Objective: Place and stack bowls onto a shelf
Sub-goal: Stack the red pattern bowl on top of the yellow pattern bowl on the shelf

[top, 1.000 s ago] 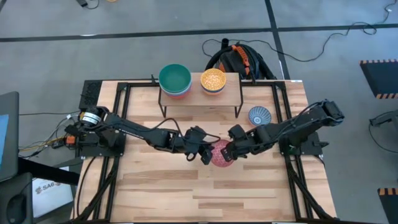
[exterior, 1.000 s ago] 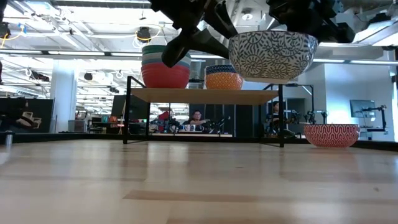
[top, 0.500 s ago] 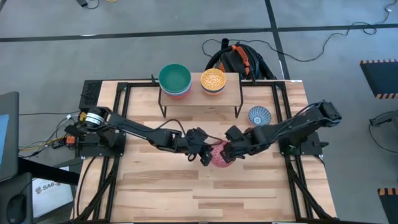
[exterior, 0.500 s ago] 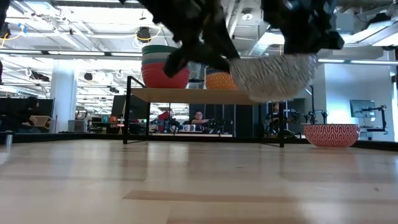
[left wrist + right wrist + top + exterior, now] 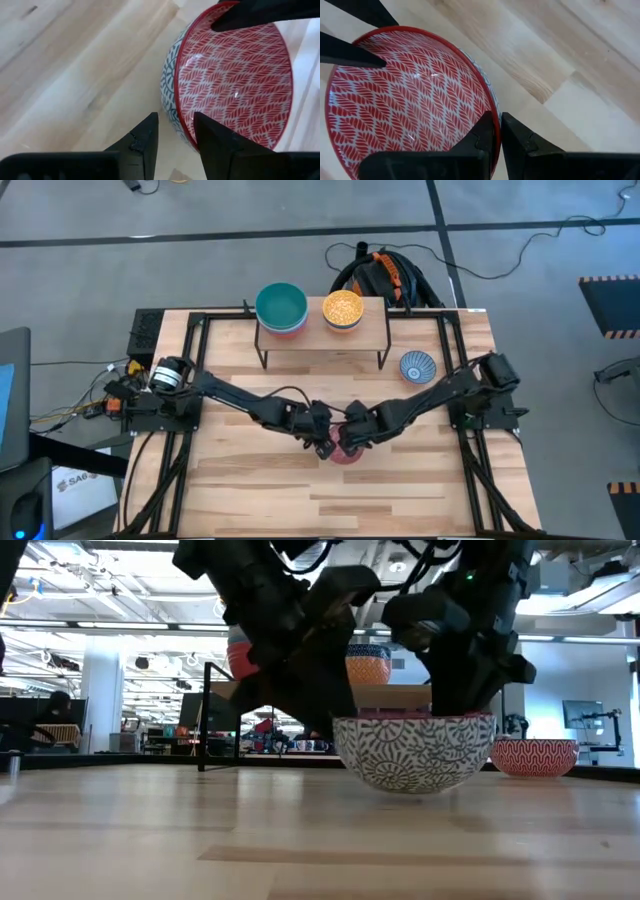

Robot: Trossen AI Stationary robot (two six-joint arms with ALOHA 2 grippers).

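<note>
Tabletop (image 5: pixel 250 490), both arms low, fingers (image 5: pixel 487 132) on patterned bowl (image 5: pixel 413 750)

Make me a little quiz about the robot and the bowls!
1. True or false: the red patterned bowl is on the shelf.
2. Which bowl sits alone on the table beside the shelf? A) blue-and-white bowl B) black bowl C) purple bowl
3. Fill in: the right hand pinches the red patterned bowl's ____.

Key: 1 false, it rests on the table; 2 A; 3 rim.
</note>
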